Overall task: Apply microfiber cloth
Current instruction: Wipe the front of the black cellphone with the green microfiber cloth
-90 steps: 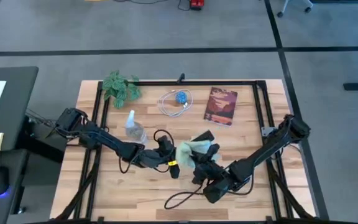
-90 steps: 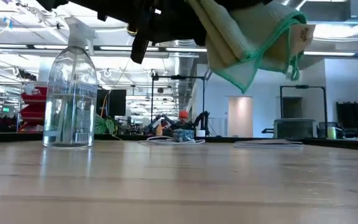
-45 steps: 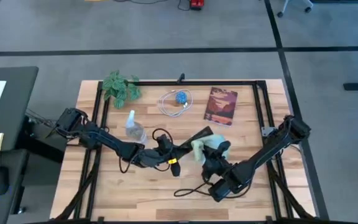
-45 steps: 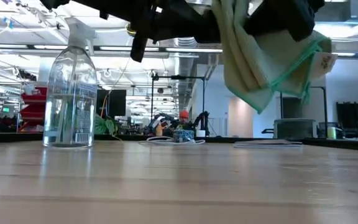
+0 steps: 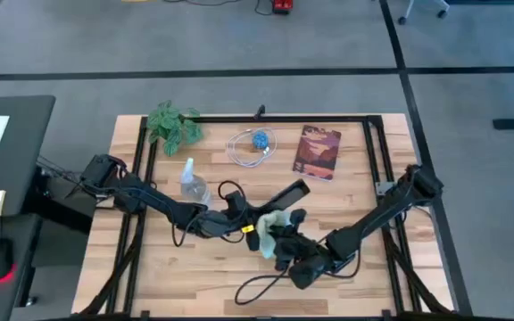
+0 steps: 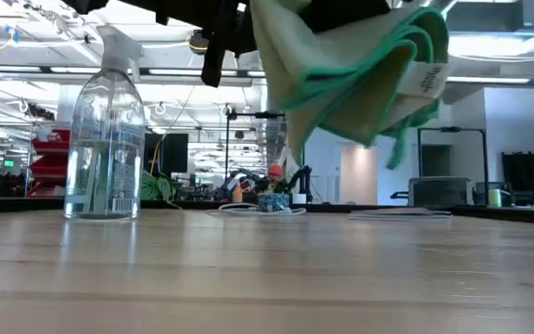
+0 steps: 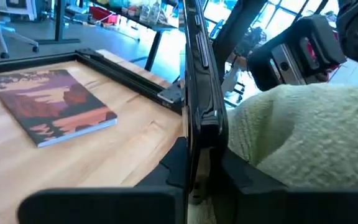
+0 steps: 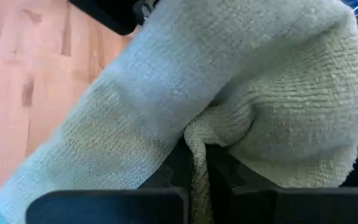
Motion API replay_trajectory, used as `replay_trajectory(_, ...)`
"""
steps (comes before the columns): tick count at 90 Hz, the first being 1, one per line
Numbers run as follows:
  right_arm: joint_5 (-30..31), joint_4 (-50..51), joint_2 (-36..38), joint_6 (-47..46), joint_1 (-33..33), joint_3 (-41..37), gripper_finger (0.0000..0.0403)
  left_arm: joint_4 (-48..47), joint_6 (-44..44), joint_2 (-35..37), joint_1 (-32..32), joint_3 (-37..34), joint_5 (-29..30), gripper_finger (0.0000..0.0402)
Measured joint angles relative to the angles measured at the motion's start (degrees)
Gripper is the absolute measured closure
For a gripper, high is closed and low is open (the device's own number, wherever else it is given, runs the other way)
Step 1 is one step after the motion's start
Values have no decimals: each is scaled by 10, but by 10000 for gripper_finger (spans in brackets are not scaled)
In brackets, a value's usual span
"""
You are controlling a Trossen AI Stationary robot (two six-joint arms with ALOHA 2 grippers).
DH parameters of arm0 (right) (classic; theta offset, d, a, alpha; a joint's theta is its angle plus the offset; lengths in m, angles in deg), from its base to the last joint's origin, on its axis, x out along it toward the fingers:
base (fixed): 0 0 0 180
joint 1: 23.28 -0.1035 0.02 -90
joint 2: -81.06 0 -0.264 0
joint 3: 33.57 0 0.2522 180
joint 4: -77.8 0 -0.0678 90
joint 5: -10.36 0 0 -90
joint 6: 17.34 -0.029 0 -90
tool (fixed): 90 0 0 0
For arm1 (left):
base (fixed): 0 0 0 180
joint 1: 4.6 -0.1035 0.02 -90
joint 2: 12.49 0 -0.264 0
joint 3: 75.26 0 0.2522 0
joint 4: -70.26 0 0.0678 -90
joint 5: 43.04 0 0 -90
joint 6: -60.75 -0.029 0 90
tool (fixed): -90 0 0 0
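My left gripper (image 5: 244, 220) is shut on a black phone (image 5: 286, 193), which it holds above the middle of the table. The phone shows edge-on in the left wrist view (image 7: 196, 87). My right gripper (image 5: 281, 241) is shut on the pale mint microfiber cloth (image 5: 270, 222). The bunched cloth (image 7: 303, 143) lies against the phone's face, close to my left gripper. In the low view the cloth (image 6: 350, 74) hangs folded, clear of the tabletop. My left gripper pinches the phone's near end (image 7: 194, 163) between its two fingers, one on each flat face. The fingers come about level from the table's left and lie along the phone. The phone is lifted clear and reaches toward the far right. My right gripper pinches a bunched fold of the cloth (image 8: 196, 146) between its two fingers, several layers thick. It comes from the table's right and near side. The cloth is lifted clear and bulges slack around the fingers, with one part against the phone.
A clear spray bottle (image 5: 192, 183) stands left of the grippers. Along the far side of the table are a leafy plant (image 5: 173, 123), a coiled white cable with a blue thing in it (image 5: 254, 145) and a book (image 5: 317, 152). A black cable (image 5: 261, 283) trails near the front edge.
My right gripper carried the cloth along the phone toward the table's right. It then came back toward the left and near side, next to my left gripper. The phone's far end still shows bare. My left gripper kept the phone nearly still.
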Motion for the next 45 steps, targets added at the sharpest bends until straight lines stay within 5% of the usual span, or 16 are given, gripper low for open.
replay_trajectory(45, 97, 353, 80, -246, -11, 0, 402, -46, 20, 2, 21, 1, 6, 389)
